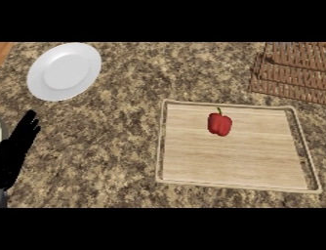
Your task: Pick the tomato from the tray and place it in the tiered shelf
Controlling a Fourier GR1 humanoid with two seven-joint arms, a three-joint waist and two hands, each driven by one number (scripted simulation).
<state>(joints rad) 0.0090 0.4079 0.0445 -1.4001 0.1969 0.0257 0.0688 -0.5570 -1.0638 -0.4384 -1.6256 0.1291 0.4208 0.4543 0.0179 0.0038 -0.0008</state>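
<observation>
Nearest, well to the left of the wooden tray [231, 184], the left hand [11, 151] rests open, fingers straight and pointing up, holding nothing. The tray lies flat on the speckled stone counter [108, 146], and a red bell pepper [220, 124] lies in its far half, stem pointing away, clear of the rim. Beyond the tray's far-left corner sits a round white plate [64, 71], and beyond its far-right corner the brown slatted tiered shelf [303, 73].
</observation>
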